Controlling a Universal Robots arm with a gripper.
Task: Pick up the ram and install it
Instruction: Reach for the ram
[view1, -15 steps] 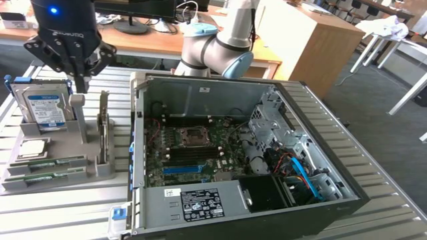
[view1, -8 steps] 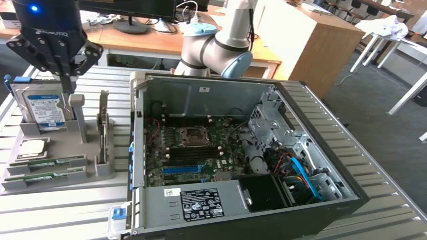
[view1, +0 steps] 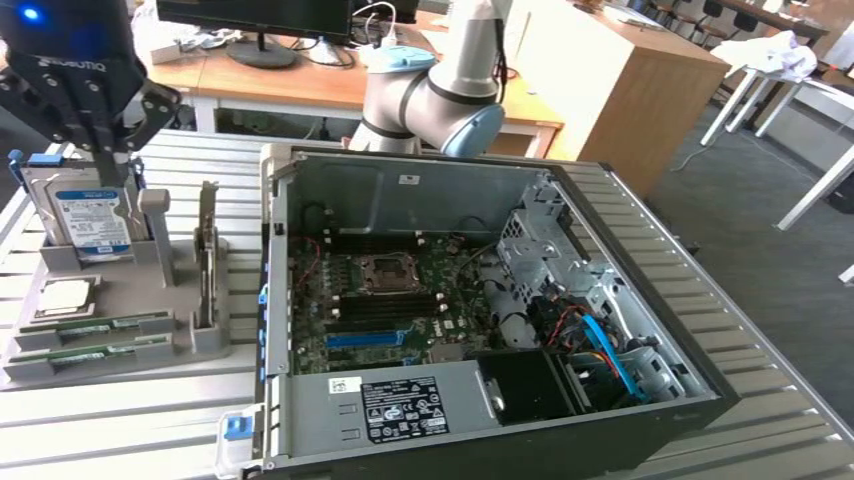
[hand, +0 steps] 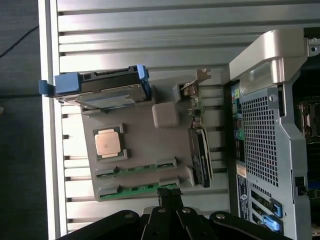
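Two slim green ram sticks (view1: 96, 326) (view1: 91, 353) lie flat in slots at the front of a grey holder (view1: 174, 330); the wrist view shows them as ram sticks (hand: 136, 170) (hand: 138, 189) too. My gripper (view1: 118, 160) hangs above the holder's front part, near the ram sticks' ends. From the wrist camera, the gripper (hand: 170, 196) has its black fingers pressed together, shut, with nothing between them. The fingertips line up near one end of the nearer ram stick, well above it.
The holder also carries a blue-framed hard drive (hand: 107, 90), a CPU (hand: 110, 142) and an upright expansion card (view1: 207, 250). To the exterior view's right lies the open computer case (view1: 287, 160) with its motherboard (view1: 387, 300) and a blue slot (view1: 367, 338), all on a slatted metal table (view1: 120, 420).
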